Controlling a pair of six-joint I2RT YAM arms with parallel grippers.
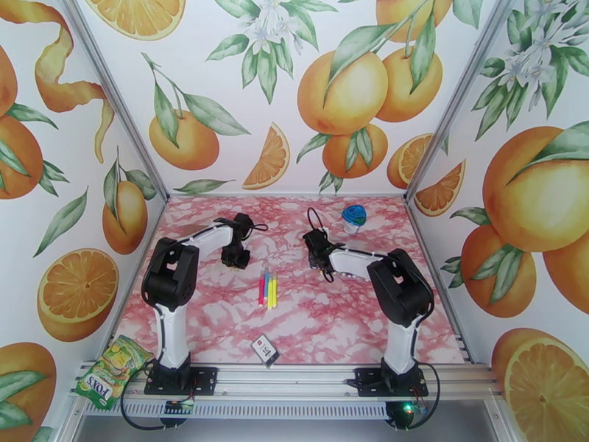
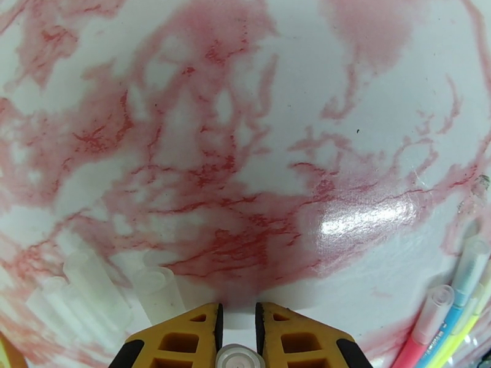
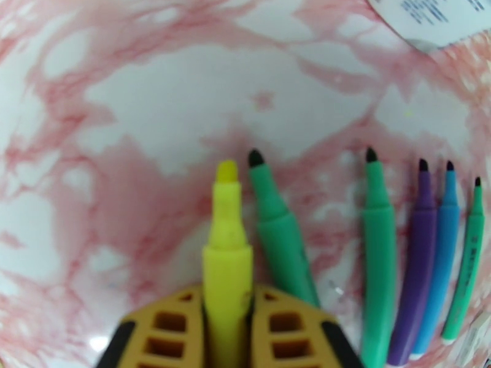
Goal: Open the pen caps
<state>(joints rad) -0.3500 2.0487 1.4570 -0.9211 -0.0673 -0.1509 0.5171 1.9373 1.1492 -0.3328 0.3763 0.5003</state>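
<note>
Right gripper [image 3: 228, 297]: jaws clamped on the yellow pen, one finger on each side of the barrel; low over the table, right of centre in the top view.
Yellow pen [image 3: 227, 240]: uncapped; bare yellow tip points away from the wrist camera; barrel runs back between the fingers.
Open pens [image 3: 377, 240]: five lie flat on the table to the right of the yellow pen, side by side, tips the same way. They are two green, one purple, one blue and one thin green, all with bare dark tips. The nearest green one lies just beside the yellow pen, slightly tilted.
Left gripper [image 2: 238, 311]: jaws nearly closed, narrow gap, gripping the held cap.
Held cap [image 2: 239, 358]: short clear round tube, seen end-on, seated between the fingers and touching both.
Loose caps [image 2: 156, 289]: several short clear tubes lying close together on the table, left of the left fingers; faint against the pattern, count unclear.
Capped pens [image 2: 433, 314]: pink, blue and yellow bodies packed side by side at table centre, between the two grippers. Pink and blue carry clear caps; the yellow end cannot be made out.
Table [image 1: 221, 325]: pink-and-white marble pattern.
Container [image 1: 354, 217]: blue lid, far side, beyond the right gripper.
Card [image 1: 265, 350]: near edge, between the arm bases.
Packet [image 1: 110, 371]: green-yellow sweets bag on the rail, left of the left base.
</note>
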